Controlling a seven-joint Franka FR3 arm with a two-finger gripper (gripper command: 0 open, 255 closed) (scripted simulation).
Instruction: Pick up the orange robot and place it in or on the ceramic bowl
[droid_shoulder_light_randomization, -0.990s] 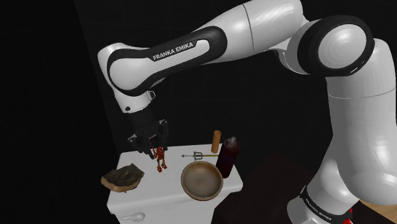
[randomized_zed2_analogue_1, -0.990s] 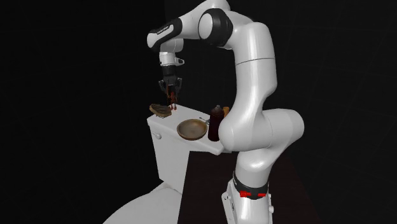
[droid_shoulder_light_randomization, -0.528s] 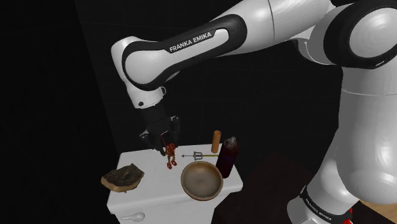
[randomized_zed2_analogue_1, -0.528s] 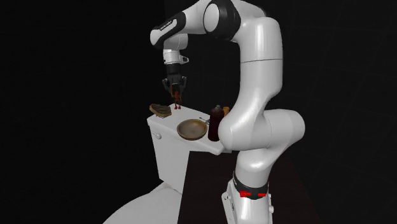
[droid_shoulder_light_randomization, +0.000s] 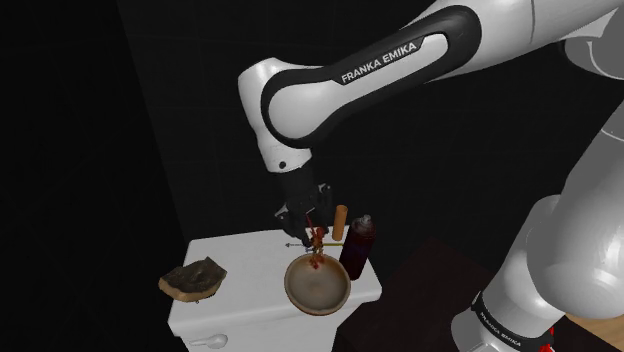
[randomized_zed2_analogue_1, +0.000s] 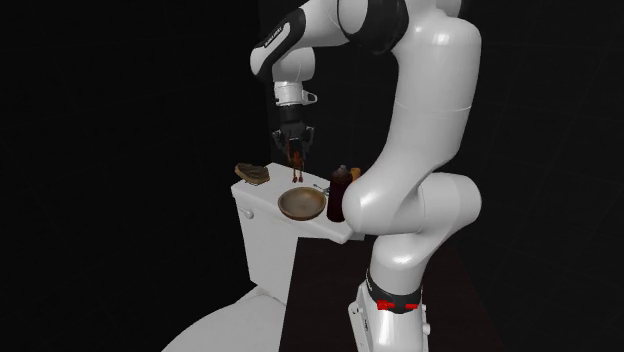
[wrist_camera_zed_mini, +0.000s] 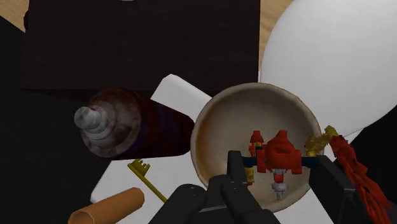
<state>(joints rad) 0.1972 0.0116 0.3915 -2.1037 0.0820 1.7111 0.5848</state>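
Arm (droid_shoulder_light_randomization: 400, 62) (lettered FRANKA EMIKA) angles down from the shoulder view's upper right, w/ gripper (droid_shoulder_light_randomization: 313, 229) pointing straight down. It's clamped tight on the orange robot (wrist_camera_zed_mini: 280, 154), which hangs legs-down just above the bowl (droid_shoulder_light_randomization: 300, 290).

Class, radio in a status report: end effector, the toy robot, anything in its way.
End effector shut on red-orange robot. Robot hanging over bowl, not yet released. Dark bottle beside bowl, off the drop line.

The bowl (droid_shoulder_light_randomization: 322, 295) gapes open from above; a dark bottle (droid_shoulder_light_randomization: 357, 250) stands just beside its rim.
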